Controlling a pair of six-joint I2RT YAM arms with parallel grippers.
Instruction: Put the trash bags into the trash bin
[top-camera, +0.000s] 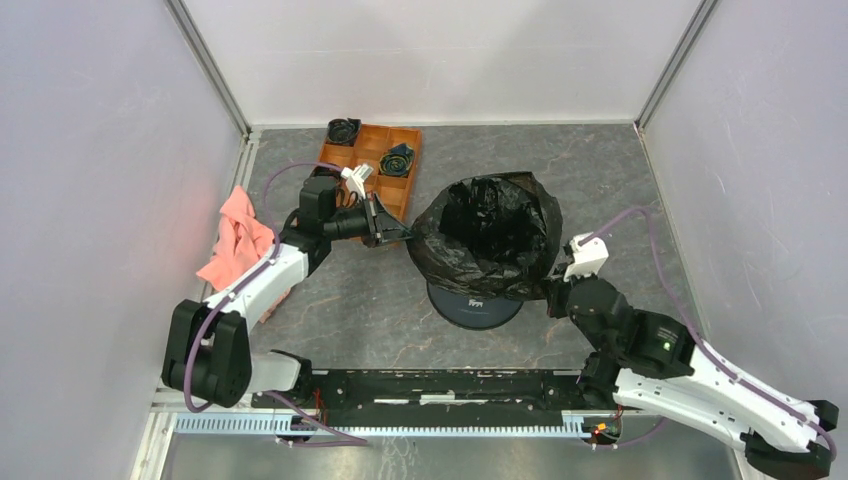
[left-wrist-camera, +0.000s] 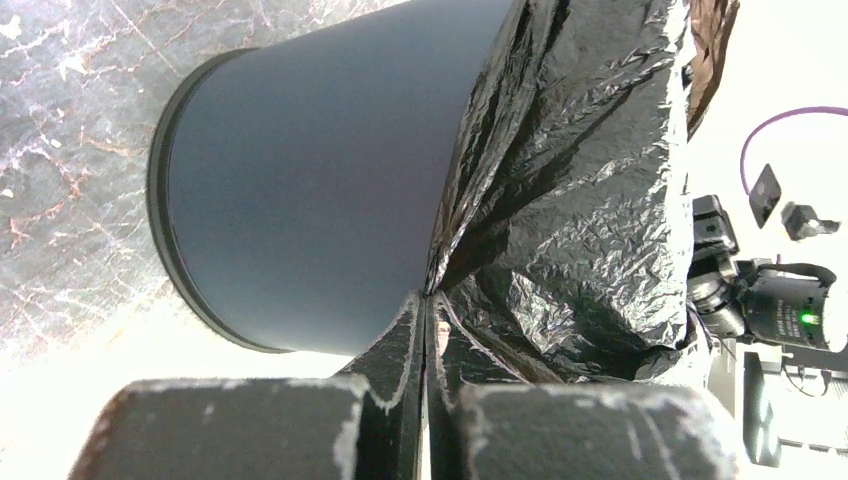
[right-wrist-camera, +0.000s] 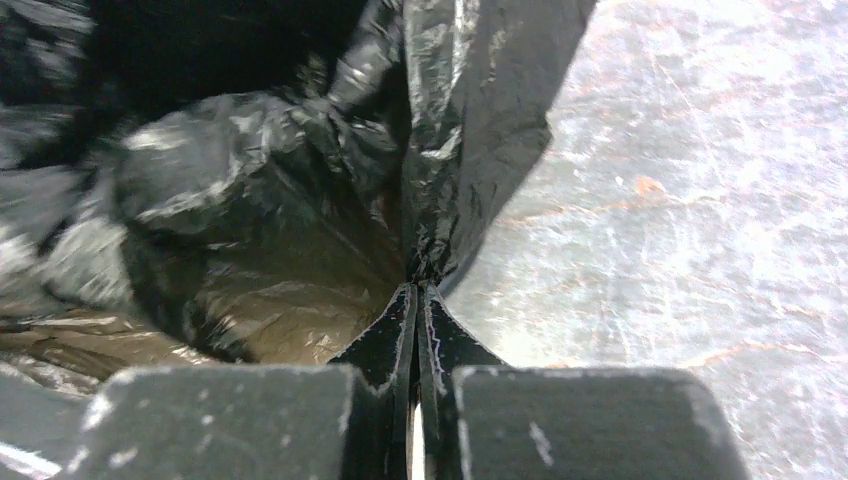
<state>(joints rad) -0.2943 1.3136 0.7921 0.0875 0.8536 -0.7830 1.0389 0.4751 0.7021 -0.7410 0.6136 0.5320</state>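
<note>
The black trash bag (top-camera: 490, 237) is draped open over the dark navy trash bin (top-camera: 475, 309); only the bin's base shows in the top view. My left gripper (top-camera: 405, 234) is shut on the bag's left rim. In the left wrist view the bin wall (left-wrist-camera: 310, 190) is on the left and the bag film (left-wrist-camera: 580, 200) on the right, pinched at my gripper (left-wrist-camera: 428, 300). My right gripper (top-camera: 553, 292) is shut on the bag's right rim; in the right wrist view the film (right-wrist-camera: 440, 150) is pinched at my gripper (right-wrist-camera: 418, 290).
An orange compartment tray (top-camera: 372, 165) with black spiral rolls (top-camera: 397, 159) stands behind the left gripper. A pink cloth (top-camera: 236, 238) lies at the left, by the wall. White walls close in the table on three sides.
</note>
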